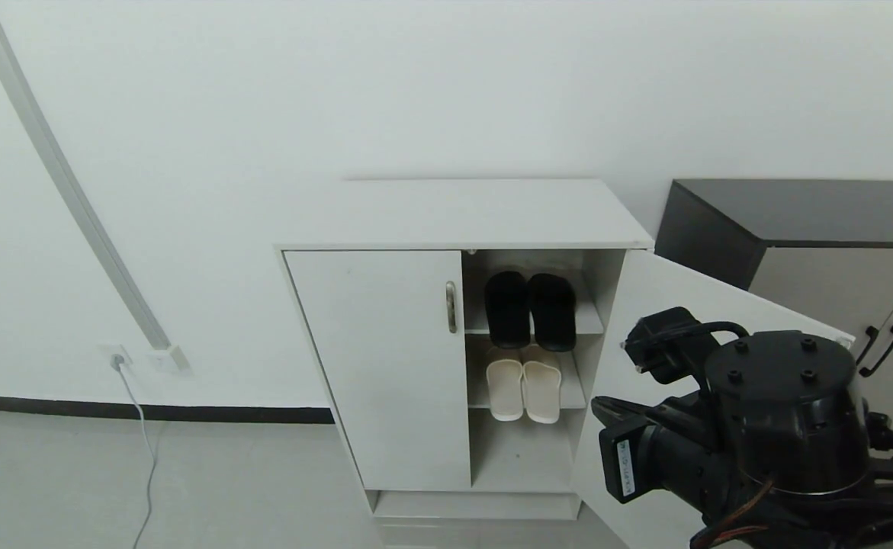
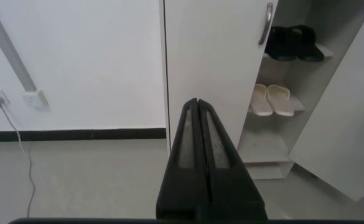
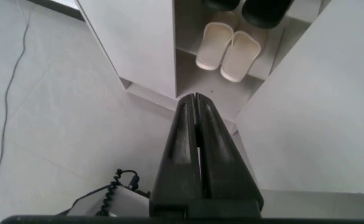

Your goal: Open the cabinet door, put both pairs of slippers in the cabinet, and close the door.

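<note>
The white cabinet (image 1: 461, 213) stands against the wall with its left door (image 1: 385, 366) closed and its right door (image 1: 667, 320) swung open. Black slippers (image 1: 530, 309) lie side by side on the upper shelf, white slippers (image 1: 524, 389) on the shelf below. My left gripper (image 2: 197, 106) is shut and holds nothing, in front of the closed door (image 2: 213, 62), well back from it. My right gripper (image 3: 196, 99) is also shut with nothing in it, high above the floor before the open compartment, beside the open door (image 3: 318, 106). The white slippers (image 3: 228, 46) lie beyond its tips.
A dark-topped cabinet (image 1: 797, 221) with black handles stands right behind the open door. A wall socket (image 1: 118, 358) with a grey cable (image 1: 145, 457) trailing over the floor is to the left. Bare floor (image 1: 225, 480) lies in front and left of the cabinet.
</note>
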Tool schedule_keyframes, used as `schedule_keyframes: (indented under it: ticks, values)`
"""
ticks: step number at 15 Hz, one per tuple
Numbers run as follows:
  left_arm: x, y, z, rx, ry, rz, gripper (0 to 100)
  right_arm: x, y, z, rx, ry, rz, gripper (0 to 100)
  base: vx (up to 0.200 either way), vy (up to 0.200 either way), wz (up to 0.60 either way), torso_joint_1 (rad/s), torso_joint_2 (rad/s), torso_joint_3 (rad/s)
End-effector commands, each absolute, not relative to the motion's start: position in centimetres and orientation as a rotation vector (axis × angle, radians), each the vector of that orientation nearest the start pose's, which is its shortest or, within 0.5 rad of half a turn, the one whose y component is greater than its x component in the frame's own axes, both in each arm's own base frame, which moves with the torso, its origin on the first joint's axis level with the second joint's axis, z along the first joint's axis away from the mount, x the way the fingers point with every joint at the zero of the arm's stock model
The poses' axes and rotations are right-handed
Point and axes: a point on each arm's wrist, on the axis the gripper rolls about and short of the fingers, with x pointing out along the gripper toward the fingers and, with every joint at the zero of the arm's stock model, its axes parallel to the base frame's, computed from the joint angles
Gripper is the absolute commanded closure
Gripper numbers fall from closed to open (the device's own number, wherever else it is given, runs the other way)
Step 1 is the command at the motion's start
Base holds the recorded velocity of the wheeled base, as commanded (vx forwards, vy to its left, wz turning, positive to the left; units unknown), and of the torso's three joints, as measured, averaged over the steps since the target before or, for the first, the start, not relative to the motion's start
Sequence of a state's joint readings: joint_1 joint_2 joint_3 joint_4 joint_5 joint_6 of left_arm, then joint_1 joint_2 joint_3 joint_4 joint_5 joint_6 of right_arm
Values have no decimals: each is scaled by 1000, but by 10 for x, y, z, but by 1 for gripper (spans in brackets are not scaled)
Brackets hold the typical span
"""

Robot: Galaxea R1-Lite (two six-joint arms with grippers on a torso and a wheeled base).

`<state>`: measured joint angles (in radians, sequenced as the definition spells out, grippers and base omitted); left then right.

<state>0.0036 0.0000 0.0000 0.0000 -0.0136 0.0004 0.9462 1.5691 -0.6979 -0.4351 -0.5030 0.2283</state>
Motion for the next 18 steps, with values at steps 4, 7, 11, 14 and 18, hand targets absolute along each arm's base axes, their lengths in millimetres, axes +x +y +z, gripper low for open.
schedule_keyframes:
  ticks: [4, 7, 11, 14, 18]
  values:
    - [-23, 0, 75, 0, 0, -11, 100, 161, 205, 173, -67, 374, 395, 100, 0, 0, 0, 211, -529, -314]
    - [-23, 0, 75, 0, 0, -11, 100, 161, 205, 172, -69, 376, 394, 100, 0, 0, 0, 237, -551, -330]
    - [-23, 0, 76, 0, 2, -11, 100, 160, 204, 172, -71, 377, 393, 100, 0, 0, 0, 255, -591, -326]
    - [-23, 0, 75, 0, 0, -11, 100, 158, 202, 170, -89, 377, 394, 100, 0, 0, 0, 235, -528, -295]
    - [-23, 0, 75, 0, 0, -11, 100, 159, 203, 167, -101, 354, 403, 100, 0, 0, 0, 42, -83, -42]
